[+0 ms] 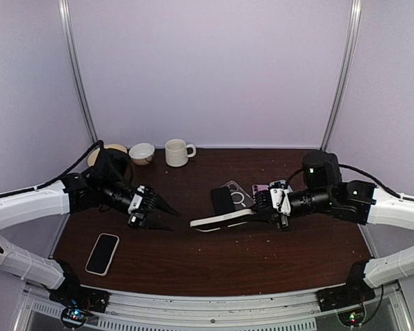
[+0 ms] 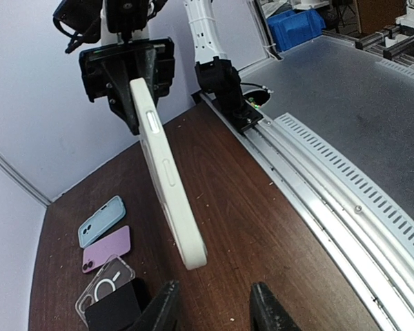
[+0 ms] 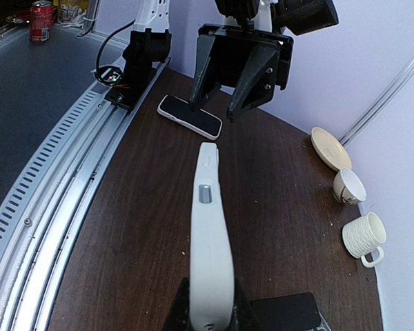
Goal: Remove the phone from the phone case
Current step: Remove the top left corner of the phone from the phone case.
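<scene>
Dark wooden worktop (image 1: pixel 214 269), lavender walls behind. Right gripper (image 1: pixel 261 214) clamped on one end of white cased phone (image 1: pixel 221 220), held edge-up above worktop centre (not touching the wood). Left gripper (image 1: pixel 171 219) faces its free end, jaws apart, nothing between them. Second phone (image 1: pixel 102 253) flat near front-left corner; loose cases (image 1: pixel 236 196) behind centre.

You have two phones: a white-cased phone (image 1: pixel 221 220) and a black-screened, white-rimmed phone (image 1: pixel 103 253). Three loose cases: light blue case (image 2: pixel 102 221), purple case (image 2: pixel 107 248), clear plastic case (image 2: pixel 103 286). One black rectangular block (image 1: pixel 222 200). Along the worktop's (image 1: pixel 193 258) back edge: two cups, a small white cup (image 1: pixel 141 153) and a ribbed cream mug (image 1: pixel 177 152), and one beige saucer (image 3: pixel 330 147).
</scene>
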